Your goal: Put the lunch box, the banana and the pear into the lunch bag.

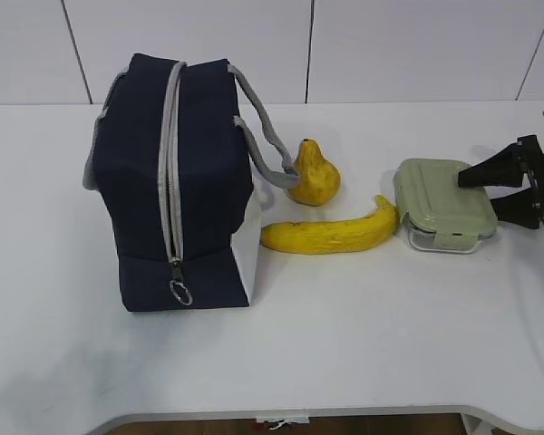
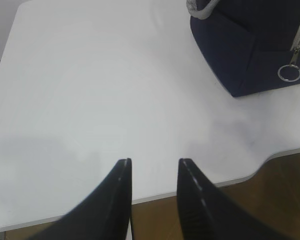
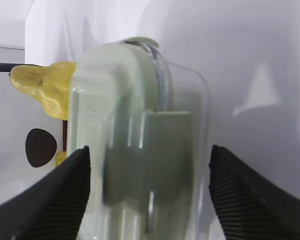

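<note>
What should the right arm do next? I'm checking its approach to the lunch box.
Probably close the jaws on the lunch box: the right gripper stands open with one finger on either side of it, not yet gripping. The lunch bag is zipped shut, though.

Ext cam front, slanting down, left wrist over table near lunch bag (image 2: pixel 250 45), right wrist close on lunch box (image 3: pixel 140 145)

We see a white table (image 1: pixel 344 344) before a pale panelled wall (image 1: pixel 390 45), brown floor (image 2: pixel 270 200) showing below its edge.
</note>
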Robot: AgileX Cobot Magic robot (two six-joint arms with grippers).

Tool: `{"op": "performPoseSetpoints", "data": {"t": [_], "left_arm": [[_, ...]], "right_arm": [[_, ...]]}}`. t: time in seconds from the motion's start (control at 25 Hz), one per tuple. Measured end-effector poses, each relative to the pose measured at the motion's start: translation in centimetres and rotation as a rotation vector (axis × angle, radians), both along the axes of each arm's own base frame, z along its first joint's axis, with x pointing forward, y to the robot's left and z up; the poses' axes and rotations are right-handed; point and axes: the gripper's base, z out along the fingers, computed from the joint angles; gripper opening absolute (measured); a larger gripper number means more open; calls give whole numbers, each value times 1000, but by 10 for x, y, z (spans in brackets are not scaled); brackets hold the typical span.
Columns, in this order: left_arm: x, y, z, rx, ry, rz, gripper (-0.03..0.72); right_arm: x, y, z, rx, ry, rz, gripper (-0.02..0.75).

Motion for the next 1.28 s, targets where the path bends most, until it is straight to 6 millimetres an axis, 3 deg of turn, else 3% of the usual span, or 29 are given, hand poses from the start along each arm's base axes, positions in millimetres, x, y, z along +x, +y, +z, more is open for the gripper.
{"op": "performPoseSetpoints", "data": {"t": [0.8,1.28], "left_arm": [[0,0,0,0,0,0,239],[0,0,0,0,0,0,239]], "right_arm": [[-1,0,-6,-15,17,16,583],[2,13,-6,-20,17,53,583]]}}
